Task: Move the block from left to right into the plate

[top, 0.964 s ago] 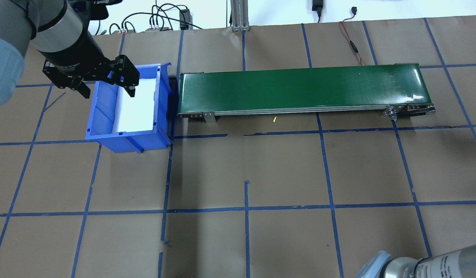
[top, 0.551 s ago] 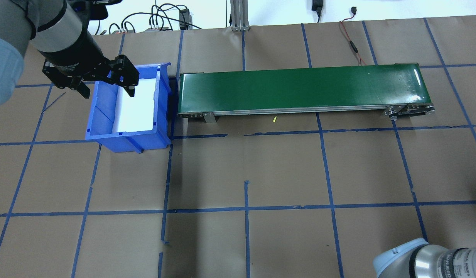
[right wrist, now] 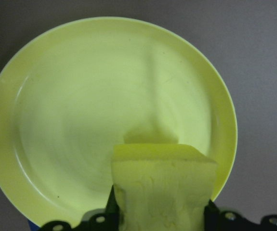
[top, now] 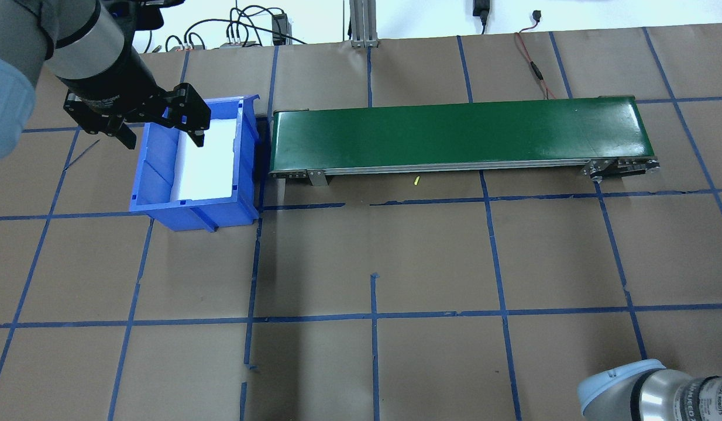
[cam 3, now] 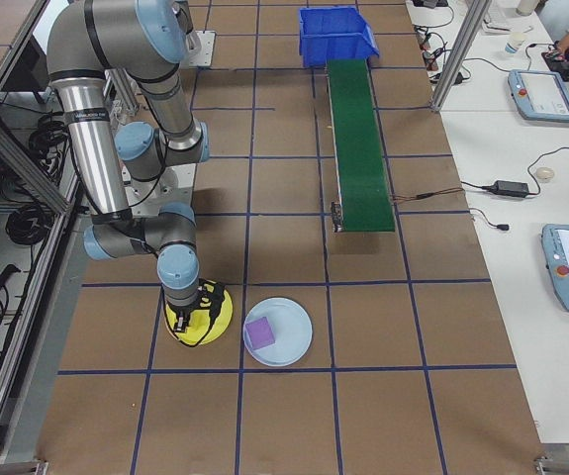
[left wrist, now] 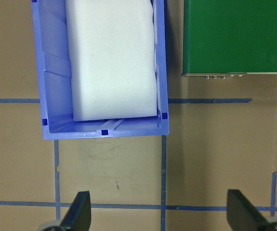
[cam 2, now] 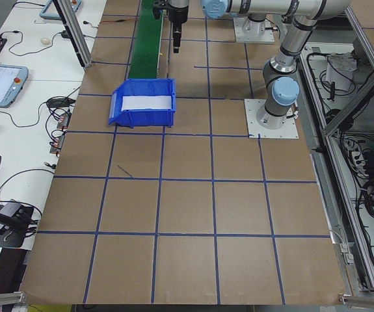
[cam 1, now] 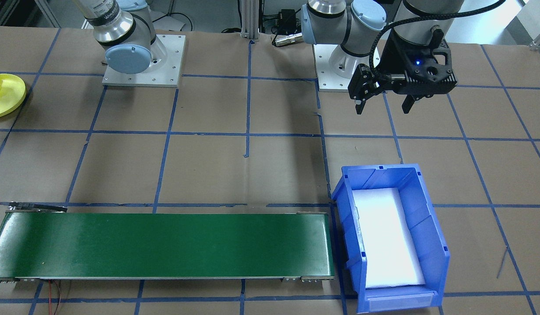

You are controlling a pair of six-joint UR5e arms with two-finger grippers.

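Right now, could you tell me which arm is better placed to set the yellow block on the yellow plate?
The right: its gripper holds the block directly over the plate, while the left gripper hangs open by the bin.

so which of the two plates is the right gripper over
The yellow plate, directly under the right gripper, which holds a yellow block above it. The pale blue plate beside it carries a purple block.

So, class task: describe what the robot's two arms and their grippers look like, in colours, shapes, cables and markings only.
Both arms are silver-grey metal tubes with pale blue round joint caps, on square pale base plates. The left gripper is black and angular, with two dark fingers, a small blue light and a black cable looping to the wrist. A black band with white lettering rings each arm. Of the right gripper only black parts show.
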